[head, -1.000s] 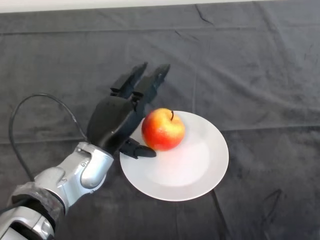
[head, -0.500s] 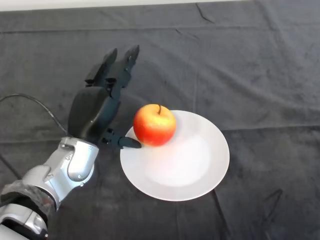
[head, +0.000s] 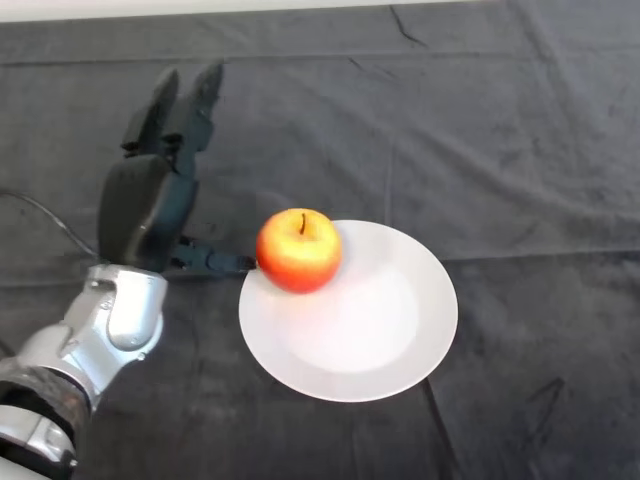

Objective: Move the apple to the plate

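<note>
Only 1 view is given, from the robot's head, looking steeply down and forward onto the dark cloth (head: 520,150) that covers the table. It sits fairly near: the cloth fills almost the whole view, with a pale strip along the top edge beyond the table's far side. The left arm (head: 95,340) enters from the lower left corner.

I take this for a lab or test bench rather than a home: beneath and beyond my left hand (head: 150,205) a wrinkled dark cloth (head: 500,130) drapes the whole table, with a pale strip of background (head: 150,8) past its far edge.
</note>
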Robot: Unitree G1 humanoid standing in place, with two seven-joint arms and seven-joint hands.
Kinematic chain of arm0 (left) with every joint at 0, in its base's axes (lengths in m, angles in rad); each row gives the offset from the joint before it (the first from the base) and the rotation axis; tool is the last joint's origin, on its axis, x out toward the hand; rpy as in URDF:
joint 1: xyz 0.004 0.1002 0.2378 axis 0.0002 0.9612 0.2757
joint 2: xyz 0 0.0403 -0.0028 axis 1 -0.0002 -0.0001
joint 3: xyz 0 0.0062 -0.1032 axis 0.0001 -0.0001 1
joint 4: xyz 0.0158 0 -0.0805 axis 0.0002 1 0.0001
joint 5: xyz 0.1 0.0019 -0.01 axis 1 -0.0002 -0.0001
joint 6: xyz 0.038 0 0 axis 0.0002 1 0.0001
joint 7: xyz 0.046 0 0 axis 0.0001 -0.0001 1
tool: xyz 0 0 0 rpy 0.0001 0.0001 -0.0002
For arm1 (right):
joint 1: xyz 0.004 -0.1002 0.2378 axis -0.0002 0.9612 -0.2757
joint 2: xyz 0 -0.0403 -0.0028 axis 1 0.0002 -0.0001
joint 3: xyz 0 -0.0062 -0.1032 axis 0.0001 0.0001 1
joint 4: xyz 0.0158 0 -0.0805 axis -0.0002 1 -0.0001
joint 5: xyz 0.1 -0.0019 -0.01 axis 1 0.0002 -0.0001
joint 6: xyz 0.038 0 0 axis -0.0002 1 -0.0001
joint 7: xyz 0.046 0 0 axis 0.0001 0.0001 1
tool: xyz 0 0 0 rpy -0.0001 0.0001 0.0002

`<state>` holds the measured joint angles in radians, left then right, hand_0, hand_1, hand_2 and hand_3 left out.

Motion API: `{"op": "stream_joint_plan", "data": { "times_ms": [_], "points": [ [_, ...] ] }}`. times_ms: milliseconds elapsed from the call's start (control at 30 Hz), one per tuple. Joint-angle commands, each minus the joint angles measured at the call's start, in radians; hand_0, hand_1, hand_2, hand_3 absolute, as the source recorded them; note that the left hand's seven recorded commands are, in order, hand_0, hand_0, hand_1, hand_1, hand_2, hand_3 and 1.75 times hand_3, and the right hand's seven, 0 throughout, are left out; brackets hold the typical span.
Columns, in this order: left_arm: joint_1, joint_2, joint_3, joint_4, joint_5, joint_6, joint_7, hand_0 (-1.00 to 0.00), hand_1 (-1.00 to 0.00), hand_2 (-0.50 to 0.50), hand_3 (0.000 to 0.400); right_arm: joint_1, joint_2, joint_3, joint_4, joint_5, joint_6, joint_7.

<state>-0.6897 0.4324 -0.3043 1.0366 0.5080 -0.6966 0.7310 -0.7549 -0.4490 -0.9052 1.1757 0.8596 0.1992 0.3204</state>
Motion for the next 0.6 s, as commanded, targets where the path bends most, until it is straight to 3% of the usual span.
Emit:
{"op": "stream_joint_plan", "data": {
  "times_ms": [33, 600],
  "points": [
    [0.025, 0.066, 0.041, -0.030, -0.031, 0.016, 0.026, 0.00, 0.00, 0.00, 0.000, -0.042, -0.017, -0.0031, 0.015, 0.0227, -0.012, 0.0031],
    [0.154, 0.206, 0.192, -0.106, -0.117, 0.054, 0.042, 0.00, 0.00, 0.00, 0.000, -0.041, -0.016, -0.0027, 0.012, 0.0222, -0.012, 0.0021]
  ]
}}
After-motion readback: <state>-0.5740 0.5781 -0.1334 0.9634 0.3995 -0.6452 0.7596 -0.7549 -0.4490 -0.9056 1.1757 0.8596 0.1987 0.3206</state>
